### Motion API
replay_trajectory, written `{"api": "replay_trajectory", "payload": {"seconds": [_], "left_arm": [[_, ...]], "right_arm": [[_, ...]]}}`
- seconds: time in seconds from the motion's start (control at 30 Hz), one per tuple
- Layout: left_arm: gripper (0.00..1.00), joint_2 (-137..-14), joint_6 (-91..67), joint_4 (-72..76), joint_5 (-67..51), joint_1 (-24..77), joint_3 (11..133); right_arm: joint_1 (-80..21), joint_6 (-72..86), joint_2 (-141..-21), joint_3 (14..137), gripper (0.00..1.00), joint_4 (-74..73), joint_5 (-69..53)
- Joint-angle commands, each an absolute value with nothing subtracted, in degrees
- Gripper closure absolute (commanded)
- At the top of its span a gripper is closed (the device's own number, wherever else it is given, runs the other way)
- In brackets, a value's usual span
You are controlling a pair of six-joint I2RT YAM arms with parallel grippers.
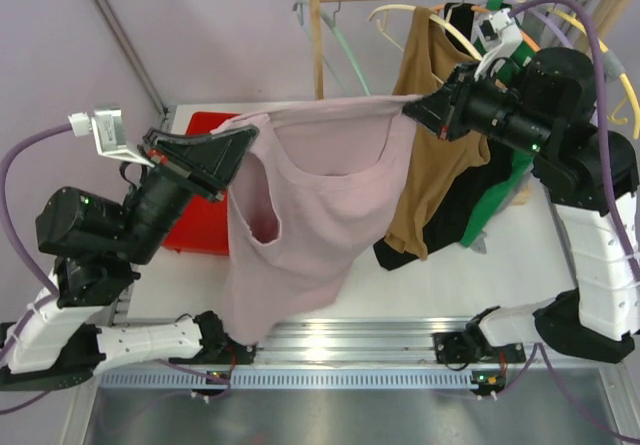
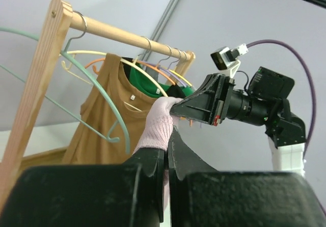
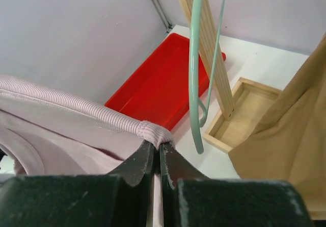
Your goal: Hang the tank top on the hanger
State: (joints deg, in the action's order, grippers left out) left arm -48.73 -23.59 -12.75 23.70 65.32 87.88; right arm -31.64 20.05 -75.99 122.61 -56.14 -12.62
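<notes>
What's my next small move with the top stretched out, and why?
Probably ease the right end effector toward the mint hanger's free tip. It and the left end effector pinch the tank top's straps, holding it stretched; that tip hangs just beside the right strap, not yet through it.

Pale mauve ribbed tank top (image 1: 310,215), mint-green hanger (image 3: 194,58), tan-brown top (image 1: 425,180), red tray (image 1: 200,230)

Both arms (image 1: 100,235) have white ribbed links (image 1: 600,255), black cylindrical motors (image 1: 80,220) (tiny green lights lit) and looping purple cables (image 1: 22,149), while the left gripper (image 1: 250,137) and right gripper (image 1: 410,111) are black wedges.
</notes>
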Motion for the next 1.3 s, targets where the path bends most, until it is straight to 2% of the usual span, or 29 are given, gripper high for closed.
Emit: {"api": "replay_trajectory", "payload": {"seconds": [0.0,0.1,0.3,0.67,0.93,1.03,1.13,1.27], "left_arm": [[1.0,-53.0,-17.2,-16.5,25.0,65.4,92.8],[1.0,-53.7,-17.5,-18.2,25.4,65.4,93.4],[1.0,-50.6,-22.6,-20.0,25.7,65.4,87.5],[1.0,-44.6,-36.4,-23.6,24.8,65.4,68.4],[1.0,-47.1,-45.1,-14.6,17.2,63.3,49.2],[1.0,-48.3,-48.2,-9.4,7.9,56.6,41.3],[1.0,-48.3,-50.5,-3.7,-3.6,42.2,33.8],[1.0,-52.9,-49.3,-0.4,-13.6,33.4,30.5]], "right_arm": [[-26.9,20.2,-77.6,129.3,1.0,-55.9,-19.1],[-25.1,20.7,-77.8,129.4,1.0,-55.5,-21.4],[-23.8,21.3,-72.6,119.6,1.0,-52.3,-22.0],[-23.9,26.0,-55.7,81.5,1.0,-42.7,-21.1],[-23.6,28.5,-54.8,59.4,1.0,-35.0,-22.6],[-22.6,28.4,-55.7,53.6,1.0,-32.3,-21.8],[-20.0,27.8,-57.9,48.5,1.0,-29.7,-22.7],[-18.8,26.7,-60.2,45.0,0.99,-27.5,-22.7]]}}
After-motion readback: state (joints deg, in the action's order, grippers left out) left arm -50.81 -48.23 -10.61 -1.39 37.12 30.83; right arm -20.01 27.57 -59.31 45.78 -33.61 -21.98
